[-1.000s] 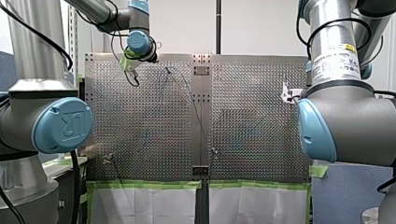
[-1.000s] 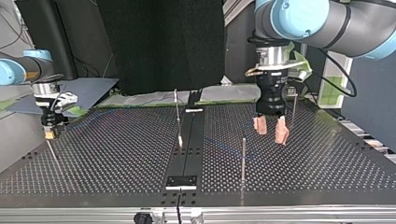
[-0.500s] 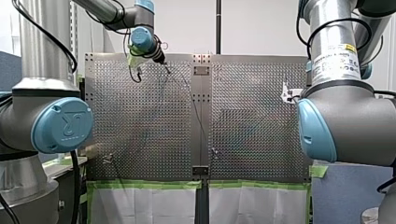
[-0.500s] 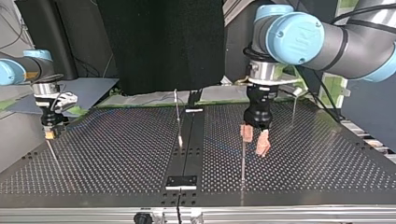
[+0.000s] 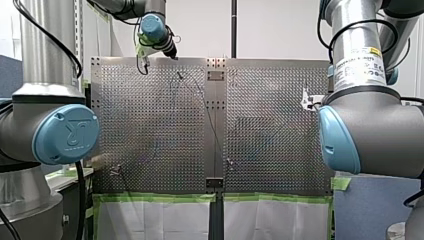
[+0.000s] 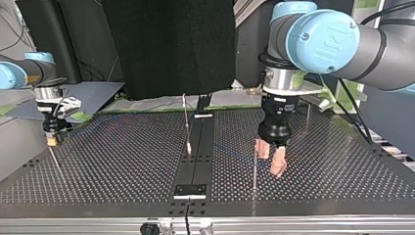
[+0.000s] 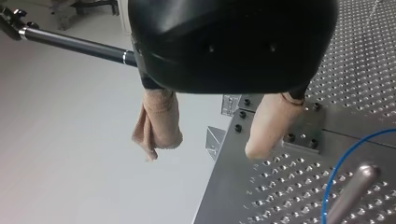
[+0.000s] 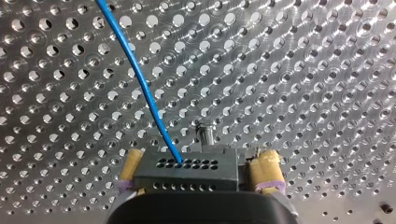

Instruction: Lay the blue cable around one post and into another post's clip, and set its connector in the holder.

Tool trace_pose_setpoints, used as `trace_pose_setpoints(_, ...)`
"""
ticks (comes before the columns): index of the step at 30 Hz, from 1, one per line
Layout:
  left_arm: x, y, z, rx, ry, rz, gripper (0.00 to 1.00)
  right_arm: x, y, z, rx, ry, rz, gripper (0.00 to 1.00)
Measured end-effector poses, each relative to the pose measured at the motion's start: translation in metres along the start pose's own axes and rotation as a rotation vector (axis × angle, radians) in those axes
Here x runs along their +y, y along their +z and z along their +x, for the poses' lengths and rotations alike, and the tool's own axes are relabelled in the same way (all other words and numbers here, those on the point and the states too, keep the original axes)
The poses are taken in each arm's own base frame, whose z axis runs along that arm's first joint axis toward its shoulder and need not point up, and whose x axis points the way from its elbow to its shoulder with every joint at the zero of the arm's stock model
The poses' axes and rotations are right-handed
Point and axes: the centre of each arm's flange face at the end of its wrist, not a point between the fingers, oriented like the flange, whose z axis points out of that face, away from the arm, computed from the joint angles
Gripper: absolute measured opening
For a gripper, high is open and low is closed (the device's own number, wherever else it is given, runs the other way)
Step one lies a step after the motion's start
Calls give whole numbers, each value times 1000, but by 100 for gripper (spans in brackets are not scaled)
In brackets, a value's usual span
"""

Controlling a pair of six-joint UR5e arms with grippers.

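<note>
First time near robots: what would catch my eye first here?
My left pincer, black with beige pads, hangs open beside a thin metal post at the top view's right. My right pincer, yellow-padded, clamps a black perforated connector block, a blue cable running from it over the perforated metal table.

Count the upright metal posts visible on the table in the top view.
4: a centre post, a near post beside my left gripper, a far post beyond it, and one under my right gripper.
</note>
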Motion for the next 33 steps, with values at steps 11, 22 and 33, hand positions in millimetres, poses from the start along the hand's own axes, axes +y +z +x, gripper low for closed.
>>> trace_pose_setpoints(11,-14,7,-14,44,98,30,100,0,0,0,0,0,0,98)
trace_pose_setpoints(22,-27,2,-47,51,203,25,100,0,0,0,0,0,0,98)
trace_pose_setpoints(33,-31,-10,-61,88,306,-6,100,0,0,0,0,0,0,98)
